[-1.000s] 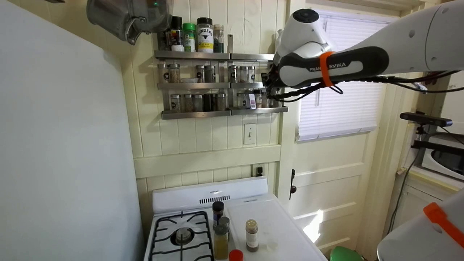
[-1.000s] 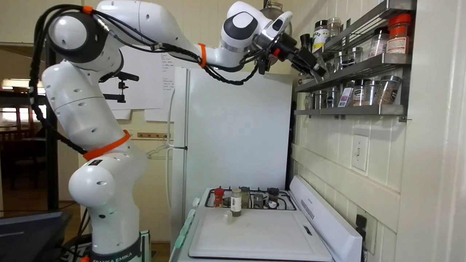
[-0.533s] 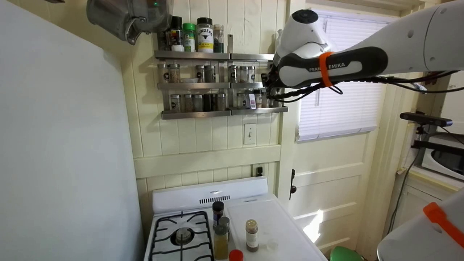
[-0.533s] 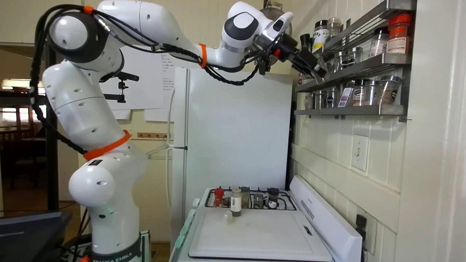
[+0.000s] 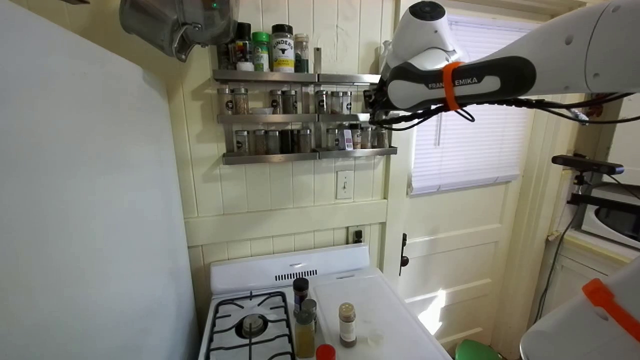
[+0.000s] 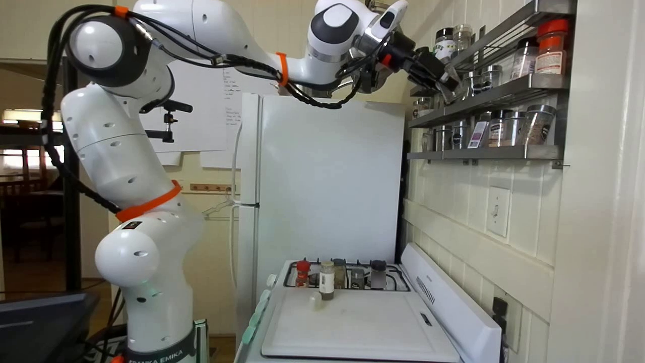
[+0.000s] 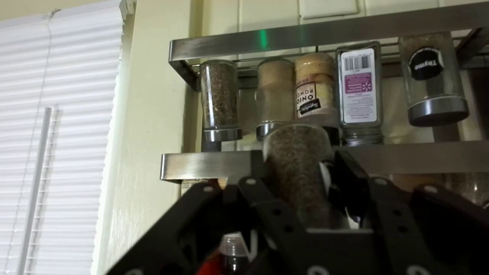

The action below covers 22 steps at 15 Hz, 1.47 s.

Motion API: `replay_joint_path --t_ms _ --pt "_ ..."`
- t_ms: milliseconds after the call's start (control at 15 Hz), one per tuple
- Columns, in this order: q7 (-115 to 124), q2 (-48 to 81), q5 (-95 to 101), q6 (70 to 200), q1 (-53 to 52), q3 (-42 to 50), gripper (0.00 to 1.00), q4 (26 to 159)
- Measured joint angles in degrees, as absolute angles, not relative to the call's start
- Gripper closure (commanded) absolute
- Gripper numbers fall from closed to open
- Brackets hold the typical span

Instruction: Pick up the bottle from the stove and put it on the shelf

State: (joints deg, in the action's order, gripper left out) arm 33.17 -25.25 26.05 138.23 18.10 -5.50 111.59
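At the right-hand part of the shiny steel three-tier wall rack (image 5: 295, 118), as one faces it, a black two-fingered gripper (image 7: 301, 168) slants down toward the middle tier. Its jaws pinch a clear glass bottle of dark brown spice (image 7: 296, 179) from both sides. That bottle is tilted, just beside the middle tier; whether its glass touches the metal I cannot tell. On the lower tier stand a glass jar with a round black thyme label (image 7: 433, 86) and, to its right, a squarish glass bottle with a white and purple label (image 7: 359, 88). Well below, the white gas stove (image 5: 290, 265) has a black cast grate (image 5: 250, 342) at left. Near the grate's right edge stand a black-capped bottle (image 5: 300, 292), far, and a red-capped shaker (image 6: 302, 275), near; a cream-capped bottle with a white label (image 5: 347, 325) stands farther right on a flat white cover (image 6: 363, 322). Left of the stove rises a white refrigerator (image 5: 90, 190).
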Motion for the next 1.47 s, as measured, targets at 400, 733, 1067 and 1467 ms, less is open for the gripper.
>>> replay_joint_path --t_ms 400,733,1067,1467 --pt "31.9 -21.8 26.1 138.0 18.1 -4.8 0.77 106.8" --pt "30.4 -18.9 26.1 137.6 17.9 -4.4 0.77 103.2" --pt "29.3 -16.7 25.8 135.0 17.1 -3.8 0.77 99.6" --pt "28.7 -14.7 25.7 130.3 15.3 -2.8 0.77 95.6"
